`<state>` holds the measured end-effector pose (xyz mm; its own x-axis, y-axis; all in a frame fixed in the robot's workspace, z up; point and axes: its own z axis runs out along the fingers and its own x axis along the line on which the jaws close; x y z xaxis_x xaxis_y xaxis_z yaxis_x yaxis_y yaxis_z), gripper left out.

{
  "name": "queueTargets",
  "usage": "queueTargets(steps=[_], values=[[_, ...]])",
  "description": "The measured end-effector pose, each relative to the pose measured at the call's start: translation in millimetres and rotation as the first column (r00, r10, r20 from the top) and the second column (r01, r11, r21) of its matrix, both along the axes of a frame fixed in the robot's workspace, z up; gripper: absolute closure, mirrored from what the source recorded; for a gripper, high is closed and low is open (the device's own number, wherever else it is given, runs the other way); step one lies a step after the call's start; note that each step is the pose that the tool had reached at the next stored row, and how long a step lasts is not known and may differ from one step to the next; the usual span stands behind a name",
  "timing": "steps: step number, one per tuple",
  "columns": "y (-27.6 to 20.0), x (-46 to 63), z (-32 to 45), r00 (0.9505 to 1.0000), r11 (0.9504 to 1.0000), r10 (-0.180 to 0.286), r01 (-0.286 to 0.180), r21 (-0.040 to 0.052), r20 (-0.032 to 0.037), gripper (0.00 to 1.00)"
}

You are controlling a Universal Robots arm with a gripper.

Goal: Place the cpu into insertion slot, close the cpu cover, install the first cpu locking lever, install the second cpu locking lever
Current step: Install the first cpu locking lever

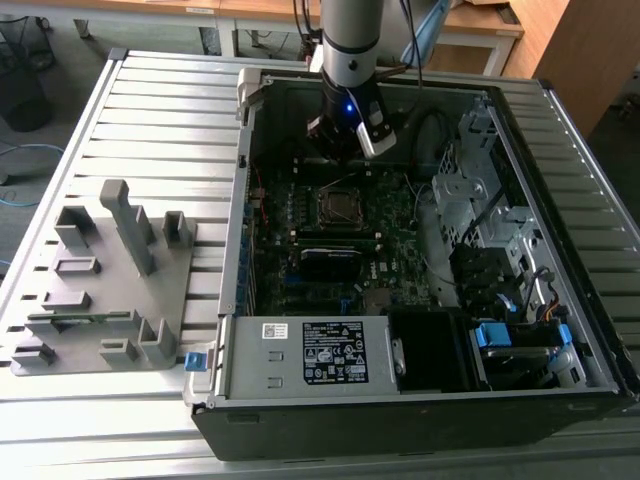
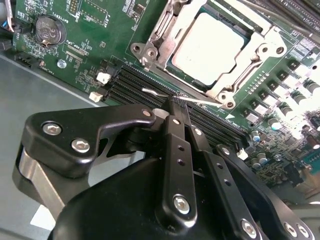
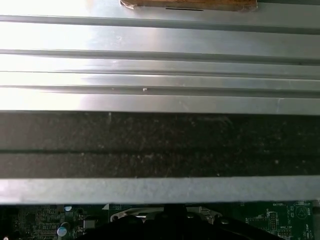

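Hanging over the open computer case on the table, the gripper has its fingers closed together with nothing between them, tips just beside a thin wire lever. The cpu sits in its socket on the motherboard, with the cpu cover lying down around it.

Lab bench: slatted aluminium table, grey fixture rack (wooden desks behind).

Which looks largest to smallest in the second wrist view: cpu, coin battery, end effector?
1. end effector, though nearness to the camera inflates it
2. cpu
3. coin battery
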<state>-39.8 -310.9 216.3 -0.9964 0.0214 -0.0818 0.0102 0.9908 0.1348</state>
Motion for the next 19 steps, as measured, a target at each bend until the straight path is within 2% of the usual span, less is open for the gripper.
queueTargets(steps=[19], values=[[-0.3, 1.6, -3.1, 1.0, 1.0, 0.0, 0.0, 0.0, 0.0, 0.9]])
